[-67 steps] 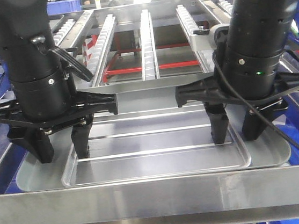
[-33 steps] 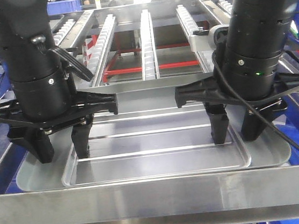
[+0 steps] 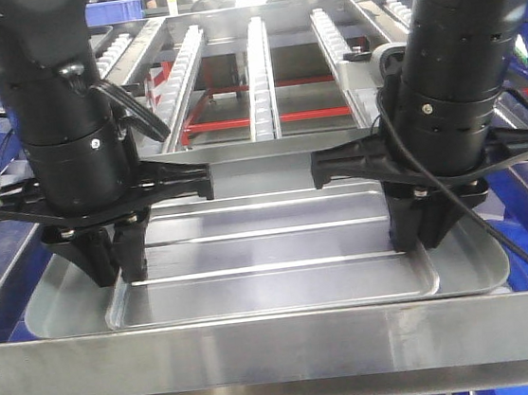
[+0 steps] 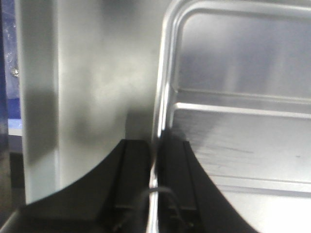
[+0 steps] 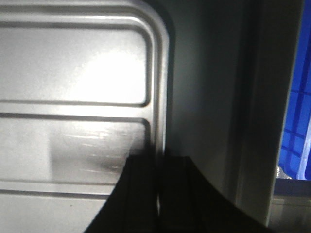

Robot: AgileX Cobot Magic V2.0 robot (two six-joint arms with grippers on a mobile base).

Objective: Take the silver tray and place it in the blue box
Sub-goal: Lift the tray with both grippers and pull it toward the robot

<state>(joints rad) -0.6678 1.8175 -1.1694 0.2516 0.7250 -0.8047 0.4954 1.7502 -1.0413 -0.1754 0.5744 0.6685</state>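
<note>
Jaws clamped narrow on opposite rims of silver tray [image 3: 274, 287]
One thin rim each was pinched by the left gripper [image 3: 109, 263] and right gripper [image 3: 427, 227], the tray seemingly resting inside a larger grey tray. A level, matched lift was judged best; the blue box could not be surely identified.

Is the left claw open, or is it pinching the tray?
Shut, pinching. The left claw has its black fingers closed together, with the rim of the silver tray squeezed between them.
</note>
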